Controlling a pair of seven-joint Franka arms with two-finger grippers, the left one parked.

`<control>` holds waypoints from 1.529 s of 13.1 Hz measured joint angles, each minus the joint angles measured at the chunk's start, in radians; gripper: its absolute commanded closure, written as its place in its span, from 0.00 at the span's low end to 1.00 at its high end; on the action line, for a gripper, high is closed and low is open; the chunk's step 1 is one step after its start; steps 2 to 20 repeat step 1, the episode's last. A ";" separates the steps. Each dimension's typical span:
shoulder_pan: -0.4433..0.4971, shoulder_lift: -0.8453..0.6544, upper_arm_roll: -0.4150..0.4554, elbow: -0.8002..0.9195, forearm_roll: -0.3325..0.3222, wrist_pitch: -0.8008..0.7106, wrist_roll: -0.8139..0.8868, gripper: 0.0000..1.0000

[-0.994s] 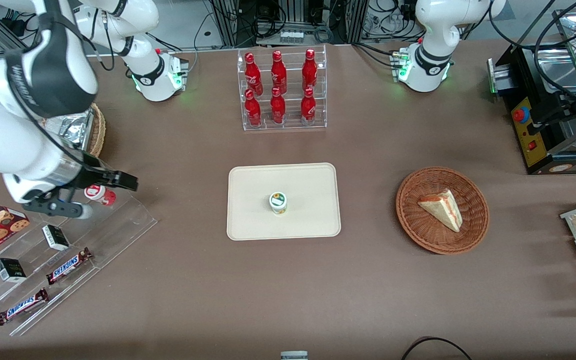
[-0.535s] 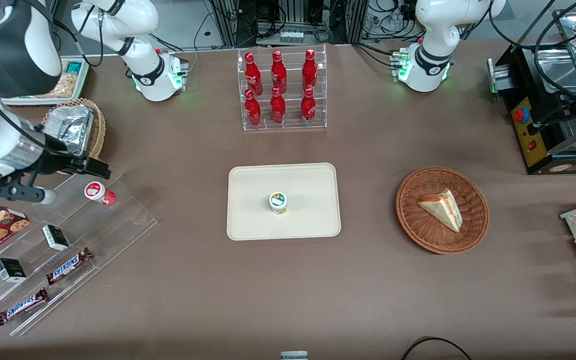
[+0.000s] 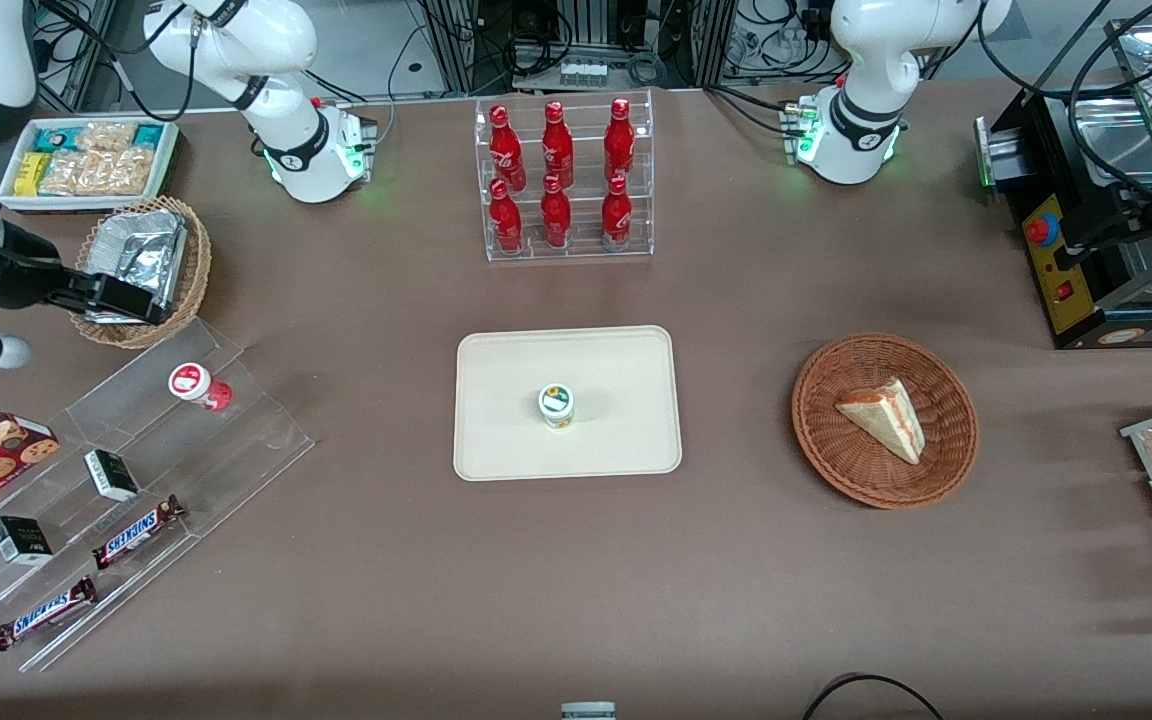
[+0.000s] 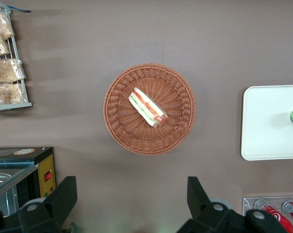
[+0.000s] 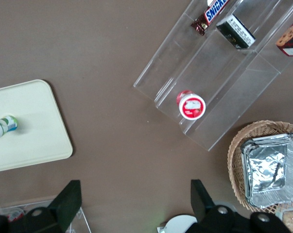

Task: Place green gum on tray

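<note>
I see the green gum (image 3: 557, 405) standing upright near the middle of the tray (image 3: 496, 450), so the placement looks done to me. It's probably a light, stiff, smooth bottle, best gripped across its body below the lid. My tool (image 3: 86, 305) hangs spread apart and empty by the foil basket (image 3: 191, 262), well away toward the working arm's end of the counter (image 3: 386, 560).

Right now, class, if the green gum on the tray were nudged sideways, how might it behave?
The green gum stands upright and narrow, so it may tip. It is round, so once tipped over it would probably roll, until the tray rim stops it. The gripper, jaws open, hangs over the foil basket.
</note>
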 measured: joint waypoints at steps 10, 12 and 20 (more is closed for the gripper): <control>0.000 -0.010 0.001 0.000 0.000 -0.014 0.000 0.00; 0.000 -0.010 0.001 0.000 0.000 -0.014 0.000 0.00; 0.000 -0.010 0.001 0.000 0.000 -0.014 0.000 0.00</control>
